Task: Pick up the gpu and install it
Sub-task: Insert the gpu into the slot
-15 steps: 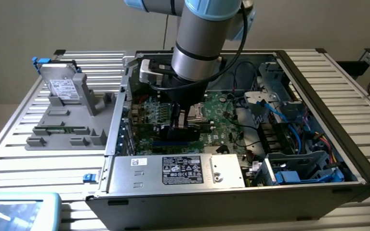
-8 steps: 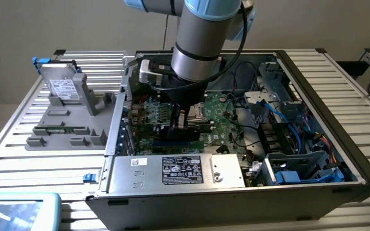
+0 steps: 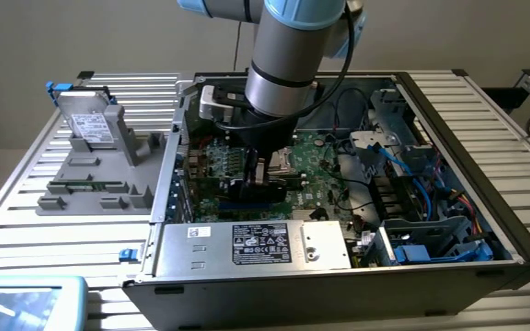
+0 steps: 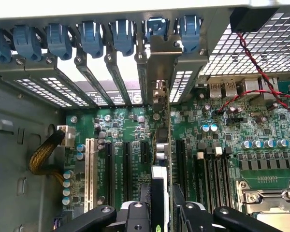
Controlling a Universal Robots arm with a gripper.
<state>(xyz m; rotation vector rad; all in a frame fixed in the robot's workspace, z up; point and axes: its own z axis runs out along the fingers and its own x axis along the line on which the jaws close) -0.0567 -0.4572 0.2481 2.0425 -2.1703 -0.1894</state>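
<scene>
The gpu appears edge-on in the wrist view, a thin upright card with its silver end bracket against the case's rear slot openings. My gripper is shut on it, one black finger on each side of the card. It stands over the black expansion slots of the green motherboard. Whether its edge sits in a slot I cannot tell. In the exterior view the gripper reaches down inside the open computer case, holding the gpu low over the motherboard.
A grey hard drive leans on a grey fixture at the exterior view's left. The power supply fills the case's near side. Blue cables and drive cages crowd the exterior view's right. Blue slot latches line the rear wall, and the CPU socket lies beside the gripper.
</scene>
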